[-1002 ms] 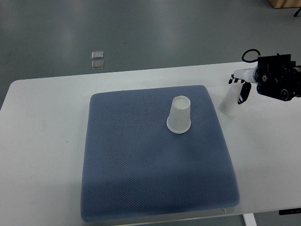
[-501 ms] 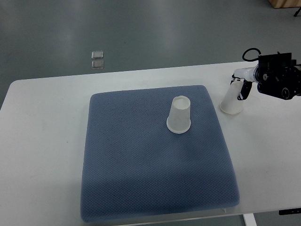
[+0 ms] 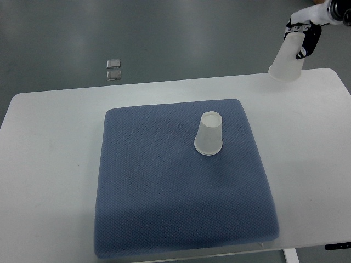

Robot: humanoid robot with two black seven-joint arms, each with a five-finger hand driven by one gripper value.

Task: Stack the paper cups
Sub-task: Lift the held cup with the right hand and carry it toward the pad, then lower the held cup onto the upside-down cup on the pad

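- We've got the right hand (image 3: pixel 305 34) up in the top-right corner, fingers clamped round a translucent paper cup (image 3: pixel 287 62), mouth down and tilted, rim toward lower left.
- Held cup looks to be hanging clear of the white table (image 3: pixel 49 164), over its far right edge w/ grey floor (image 3: pixel 192 38) behind; we can't tell how high.
- Grip is near the closed base end, prob. so the open mouth stays free to slide over another cup.
- 2nd paper cup (image 3: pixel 209 134) stands upside down, upright, on the blue foam pad (image 3: pixel 164 203), in the pad's upper-right part, well apart from the held cup.
- Pad covers most of the table's middle; our guess is it's there to cushion cups & stop them skidding.
- Both cups mouth-down, so we judge nesting should work w/o flipping: carry held cup left and nearer, square it upright over the pad cup, lower.
- Risk as we see it: the tilt. If not levelled, the rim may catch and tip the light standing cup.
- Left arm not in view.
- Two small square things (image 3: pixel 114 69) on the floor beyond the table; not part of the job.
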